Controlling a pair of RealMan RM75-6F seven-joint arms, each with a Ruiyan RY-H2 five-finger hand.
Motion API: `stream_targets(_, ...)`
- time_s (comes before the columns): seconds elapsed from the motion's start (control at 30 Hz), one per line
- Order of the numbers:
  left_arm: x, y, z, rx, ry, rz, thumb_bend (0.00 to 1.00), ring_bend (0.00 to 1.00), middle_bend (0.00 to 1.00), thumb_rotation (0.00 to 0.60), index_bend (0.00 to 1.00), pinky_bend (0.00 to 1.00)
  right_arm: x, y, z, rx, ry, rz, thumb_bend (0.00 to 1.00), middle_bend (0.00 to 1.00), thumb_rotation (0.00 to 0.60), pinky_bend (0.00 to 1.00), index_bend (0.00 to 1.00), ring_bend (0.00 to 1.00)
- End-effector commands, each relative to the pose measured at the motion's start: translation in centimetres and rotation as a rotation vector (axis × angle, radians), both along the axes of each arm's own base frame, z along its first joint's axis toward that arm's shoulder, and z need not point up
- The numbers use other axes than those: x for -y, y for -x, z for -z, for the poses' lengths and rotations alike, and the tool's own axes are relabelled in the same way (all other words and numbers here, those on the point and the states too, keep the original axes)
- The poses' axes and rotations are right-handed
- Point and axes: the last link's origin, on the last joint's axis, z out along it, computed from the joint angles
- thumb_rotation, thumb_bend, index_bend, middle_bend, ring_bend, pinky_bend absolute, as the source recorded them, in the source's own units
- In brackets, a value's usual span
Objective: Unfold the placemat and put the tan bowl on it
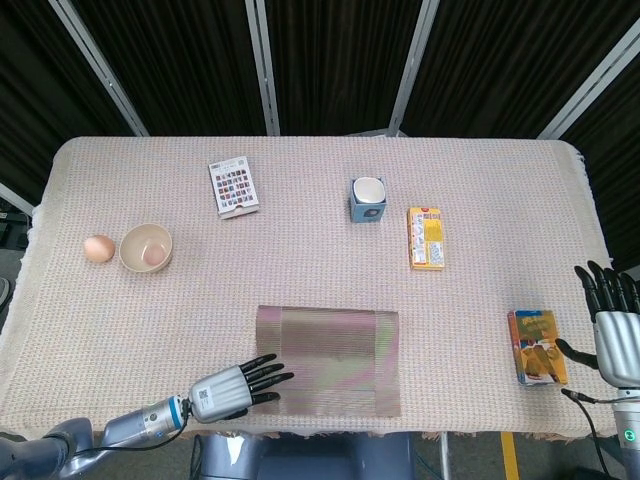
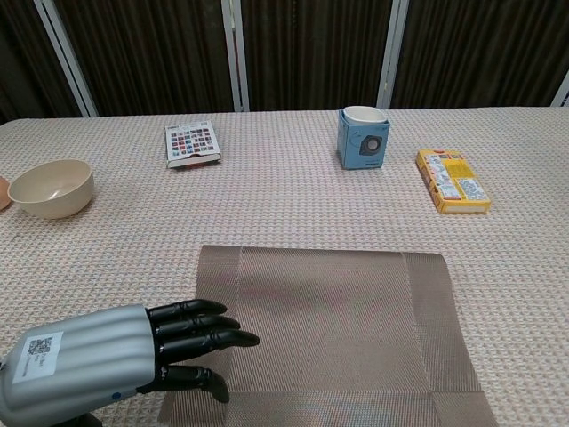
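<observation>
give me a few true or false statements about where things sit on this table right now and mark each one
1. The tan bowl sits on the brown woven placemat. False: it stands on the tablecloth, far left.
2. The left hand has its fingertips over the placemat's left edge. True.
3. The blue cup lies tipped over. False: it stands upright.
4. The right hand holds the orange box. False: it is beside the box, holding nothing.
5. A brown egg lies left of the bowl. True.
</observation>
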Motion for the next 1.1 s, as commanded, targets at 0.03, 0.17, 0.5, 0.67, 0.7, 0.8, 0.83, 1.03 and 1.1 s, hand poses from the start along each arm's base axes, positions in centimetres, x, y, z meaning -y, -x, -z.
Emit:
stream_targets(0.03,-0.1,-0.2,0.2,-0.002,0.0,-0.001,0.24,0.0,0.0,0.6,0.27,0.0,0.0,0.0,0.0,0.0,0.0,0.0,0.0,0.0,0.6,0.0,0.0,0.0)
stream_targets(0.17,-0.1,-0.4,0.4,-0.002,0.003,-0.005,0.24,0.0,0.0,0.6,0.28,0.0,0.0,0.0,-0.1,0.002,0.003,0.0,0.0,0.0,0.6,0.0,0.0,0.0)
stream_targets(0.5,-0.1,-0.9,0.9,-0.002,0.006,0.006,0.25,0.0,0.0,0.6,0.28,0.0,0.0,0.0,-0.1,0.001,0.001,0.0,0.0,0.0,0.6,0.0,0.0,0.0)
stream_targets(0.67,0.0,-1.1,1.1,-0.007,0.014,0.005,0.32,0.0,0.0,0.6,0.29,0.0,0.0,0.0,-0.2,0.002,0.003,-0.001,0.0,0.0,0.6,0.0,0.0,0.0)
stream_targets(0.7,0.0,-1.1,1.2,-0.006,0.017,0.005,0.34,0.0,0.0,0.6,0.3,0.0,0.0,0.0,-0.2,0.003,0.002,-0.001,0.0,0.0,0.6,0.0,0.0,0.0)
stream_targets(0.8,0.1,-1.2,1.2,-0.006,0.022,0.004,0.36,0.0,0.0,0.6,0.3,0.0,0.0,0.0,-0.2,0.002,0.002,-0.001,0.0,0.0,0.6,0.0,0.0,0.0)
stream_targets(0.83,0.1,-1.2,1.3,-0.006,0.025,0.002,0.37,0.0,0.0,0.6,0.3,0.0,0.0,0.0,-0.2,0.003,0.002,-0.002,0.0,0.0,0.6,0.0,0.0,0.0)
stream_targets(1.03,0.2,-1.2,1.6,-0.009,0.036,-0.002,0.41,0.0,0.0,0.6,0.31,0.0,-0.1,-0.1,-0.3,0.005,0.005,-0.004,0.0,0.0,0.6,0.0,0.0,0.0)
stream_targets(1.1,0.3,-1.3,1.7,-0.008,0.039,-0.002,0.42,0.0,0.0,0.6,0.32,0.0,-0.1,-0.1,-0.4,0.006,0.006,-0.004,0.0,0.0,0.6,0.0,0.0,0.0)
